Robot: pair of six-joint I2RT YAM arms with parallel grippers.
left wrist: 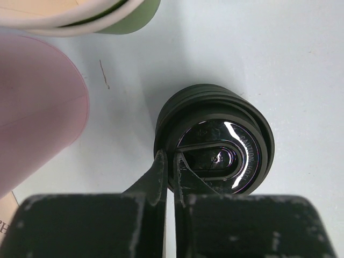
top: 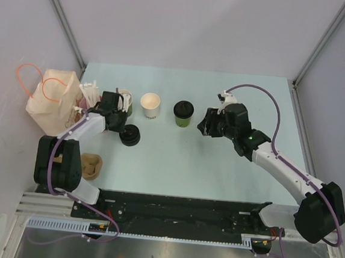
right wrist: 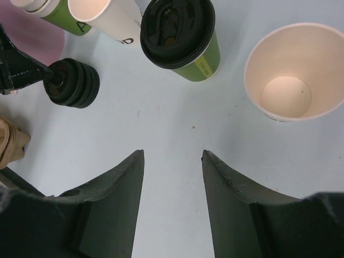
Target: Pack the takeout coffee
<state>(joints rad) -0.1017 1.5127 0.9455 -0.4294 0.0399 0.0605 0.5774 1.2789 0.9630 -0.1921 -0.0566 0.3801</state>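
The left claw (left wrist: 169,161) is pinched on the rim of the black lid (left wrist: 226,145), just near-left of the open white cup (top: 150,105) on the desk (top: 218,163). The right claw (right wrist: 173,153) hangs empty, jaws apart, beyond the lidded green cup (top: 183,113) on that cup's right.

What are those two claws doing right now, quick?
Left claw: closed, pinching the rim of the black lid.
Right claw: open, holding nothing.
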